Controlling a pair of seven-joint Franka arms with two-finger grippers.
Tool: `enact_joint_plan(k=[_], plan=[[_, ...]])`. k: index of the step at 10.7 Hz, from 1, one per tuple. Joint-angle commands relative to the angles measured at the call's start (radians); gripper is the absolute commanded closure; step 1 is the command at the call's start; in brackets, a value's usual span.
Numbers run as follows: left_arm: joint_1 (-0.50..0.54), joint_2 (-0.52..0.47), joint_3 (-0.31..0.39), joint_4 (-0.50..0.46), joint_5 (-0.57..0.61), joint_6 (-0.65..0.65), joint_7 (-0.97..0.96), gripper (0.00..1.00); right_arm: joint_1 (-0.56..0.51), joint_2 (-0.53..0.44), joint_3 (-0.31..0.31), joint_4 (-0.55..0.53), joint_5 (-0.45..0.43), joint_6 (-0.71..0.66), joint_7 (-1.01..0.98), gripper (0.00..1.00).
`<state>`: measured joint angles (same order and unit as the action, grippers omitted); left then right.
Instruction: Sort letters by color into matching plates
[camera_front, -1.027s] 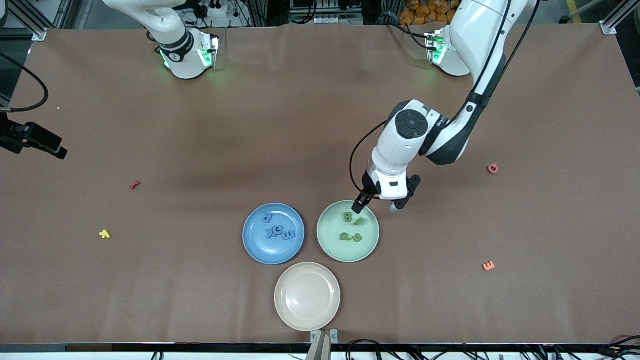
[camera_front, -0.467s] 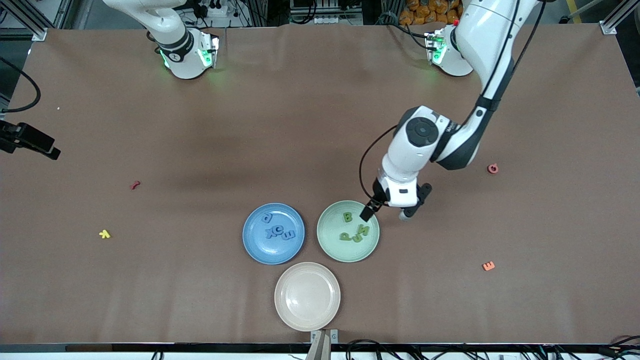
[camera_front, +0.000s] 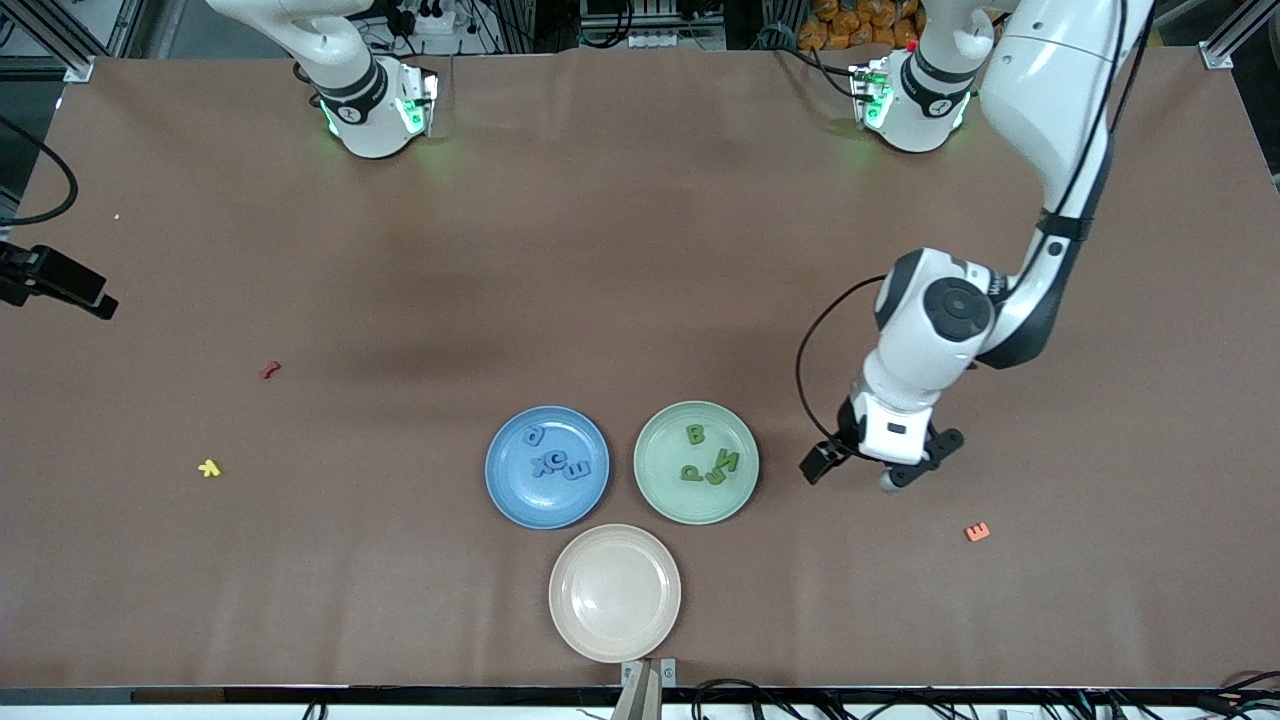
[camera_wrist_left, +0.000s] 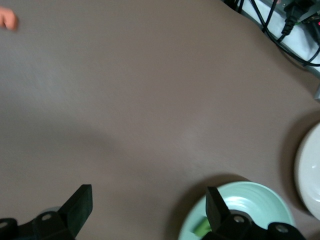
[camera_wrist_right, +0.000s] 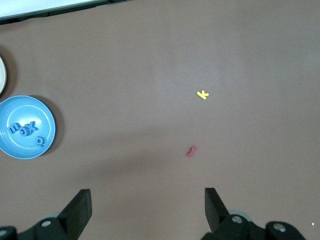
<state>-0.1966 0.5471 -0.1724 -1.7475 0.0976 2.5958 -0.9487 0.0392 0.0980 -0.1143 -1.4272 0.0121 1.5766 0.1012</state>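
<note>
The blue plate (camera_front: 505, 495) holds several blue letters (camera_front: 555, 462). Beside it, the pale green plate (camera_front: 660, 500) holds several green letters (camera_front: 708, 460). My left gripper (camera_front: 852, 473) hangs open and empty over bare table, just off the green plate toward the left arm's end. In the left wrist view the left gripper (camera_wrist_left: 148, 200) has the green plate (camera_wrist_left: 250, 200) and one green letter (camera_wrist_left: 202, 227) by one finger. My right gripper (camera_wrist_right: 147, 197) is open and empty, high over the right arm's end of the table. From there the blue plate (camera_wrist_right: 45, 112) with its blue letters (camera_wrist_right: 25, 130) shows.
A beige plate (camera_front: 614, 590) lies nearer the front camera than the two plates. An orange letter (camera_front: 977, 532) lies close to the left gripper. A yellow letter (camera_front: 209, 467) and a red one (camera_front: 268, 370) lie toward the right arm's end.
My left gripper opened over the green plate, leaving a green letter there, and swung away toward the left arm's end of the table. The right arm barely moved.
</note>
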Motion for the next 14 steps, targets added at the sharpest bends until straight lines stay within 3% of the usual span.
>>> enact_joint_plan(k=[1,3,5,7,9,11,14], plan=[[0.040,-0.028,-0.006,0.040,0.042,-0.188,0.309,0.00,-0.018,-0.003,0.019,0.007,-0.018,-0.010,0.003,0.00],[0.069,-0.061,-0.007,0.064,0.131,-0.392,0.532,0.00,-0.015,-0.003,0.019,0.007,-0.018,-0.010,0.003,0.00],[0.085,-0.067,-0.009,0.142,0.137,-0.588,0.678,0.00,-0.015,-0.003,0.019,0.007,-0.018,-0.010,0.003,0.00],[0.123,-0.108,-0.018,0.157,0.117,-0.701,0.734,0.00,-0.013,-0.003,0.019,0.007,-0.018,-0.010,0.003,0.00],[0.150,-0.148,-0.022,0.148,-0.002,-0.788,0.732,0.00,-0.010,-0.003,0.021,0.007,-0.018,-0.009,0.003,0.00],[0.164,-0.199,-0.022,0.099,-0.054,-0.851,0.713,0.00,-0.009,-0.003,0.021,0.005,-0.018,-0.010,0.003,0.00],[0.164,-0.311,-0.025,-0.053,-0.058,-0.853,0.694,0.00,-0.005,-0.003,0.021,0.005,-0.018,-0.010,0.003,0.00]])
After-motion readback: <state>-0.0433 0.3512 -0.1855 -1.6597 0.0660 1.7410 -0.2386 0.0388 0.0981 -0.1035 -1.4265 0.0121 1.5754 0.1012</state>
